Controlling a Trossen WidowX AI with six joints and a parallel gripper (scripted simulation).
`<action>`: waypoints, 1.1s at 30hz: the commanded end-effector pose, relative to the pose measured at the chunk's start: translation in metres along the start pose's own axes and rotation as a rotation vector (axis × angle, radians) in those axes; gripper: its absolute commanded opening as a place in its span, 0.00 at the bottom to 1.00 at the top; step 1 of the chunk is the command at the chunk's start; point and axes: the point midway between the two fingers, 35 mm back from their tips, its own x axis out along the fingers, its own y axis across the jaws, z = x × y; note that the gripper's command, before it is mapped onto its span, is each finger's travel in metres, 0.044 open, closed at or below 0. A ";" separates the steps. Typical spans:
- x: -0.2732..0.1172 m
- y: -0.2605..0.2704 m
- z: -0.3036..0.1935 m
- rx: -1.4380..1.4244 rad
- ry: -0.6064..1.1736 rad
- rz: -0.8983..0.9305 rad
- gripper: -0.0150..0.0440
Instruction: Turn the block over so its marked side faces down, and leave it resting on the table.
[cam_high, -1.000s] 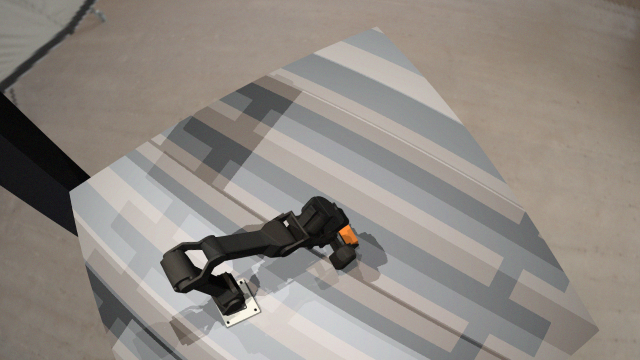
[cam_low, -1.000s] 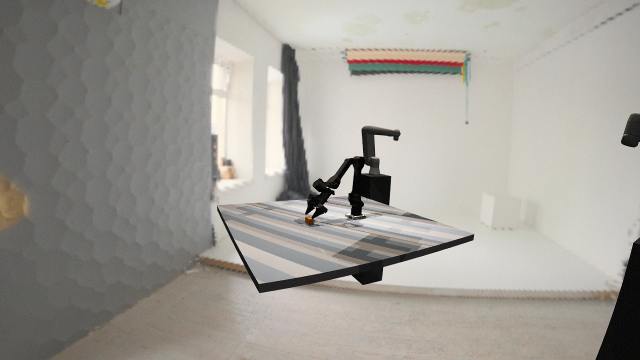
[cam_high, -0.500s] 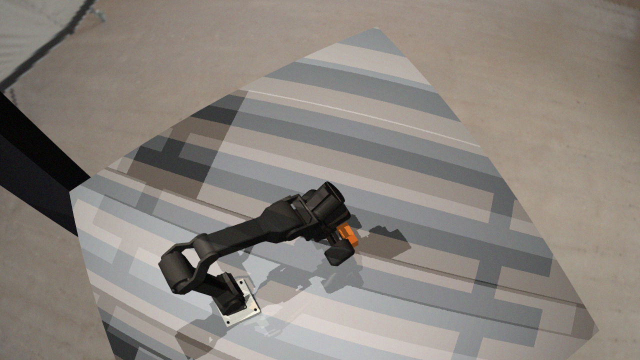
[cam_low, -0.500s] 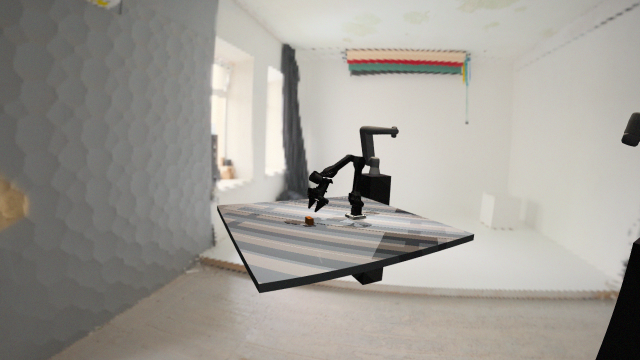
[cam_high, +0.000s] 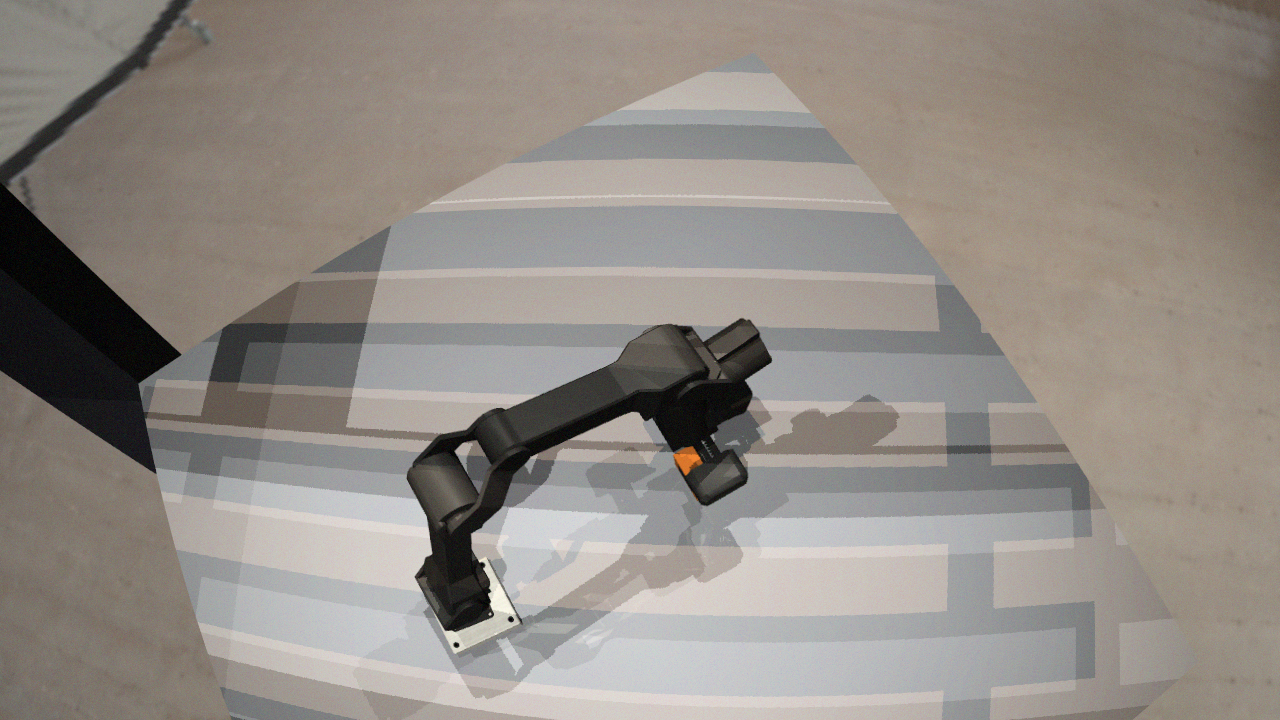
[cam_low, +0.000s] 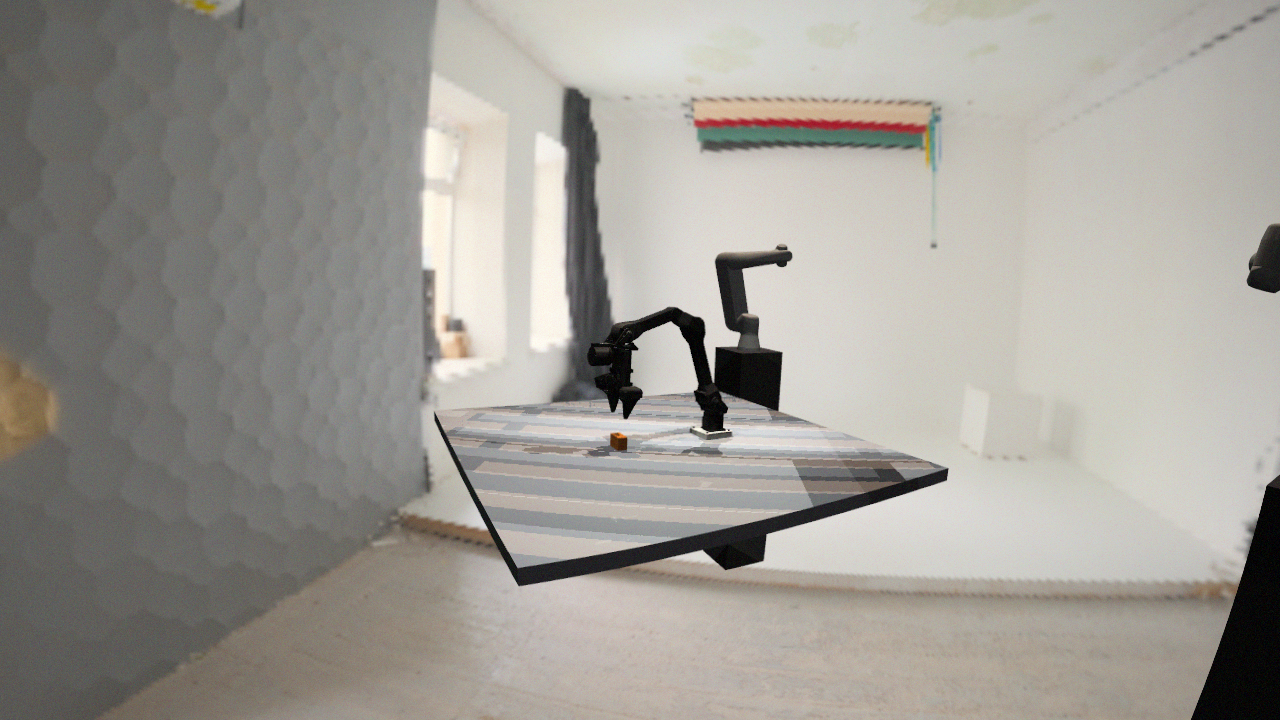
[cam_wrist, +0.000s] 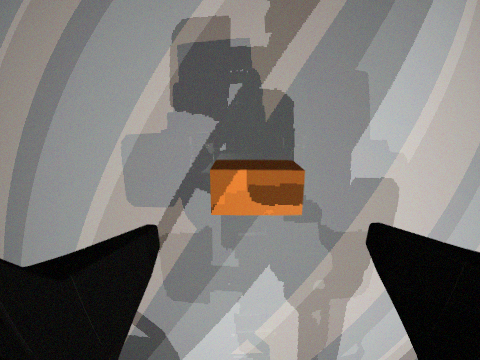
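The top view looks steeply down from high above the table (cam_high: 805, 223), taking in the whole arm (cam_high: 572, 411) and surrounding floor. The exterior view stands far off across the room, near table height, facing the table (cam_low: 572, 510) edge-on with the arm (cam_low: 666, 326) small. The wrist view looks almost straight down past the claw (cam_wrist: 263, 300), seemingly well above the table (cam_wrist: 80, 107); all three share the striped patch under the claw.

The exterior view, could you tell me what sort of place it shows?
Probably a bare indoor test room: white walls and windows, a striped table carrying one black arm, an orange block below its open end effector.
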 end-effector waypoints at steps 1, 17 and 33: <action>-0.002 0.000 0.000 0.007 0.029 0.003 1.00; 0.050 0.000 -0.001 0.007 0.029 0.003 1.00; 0.077 0.000 -0.002 0.007 0.029 0.003 1.00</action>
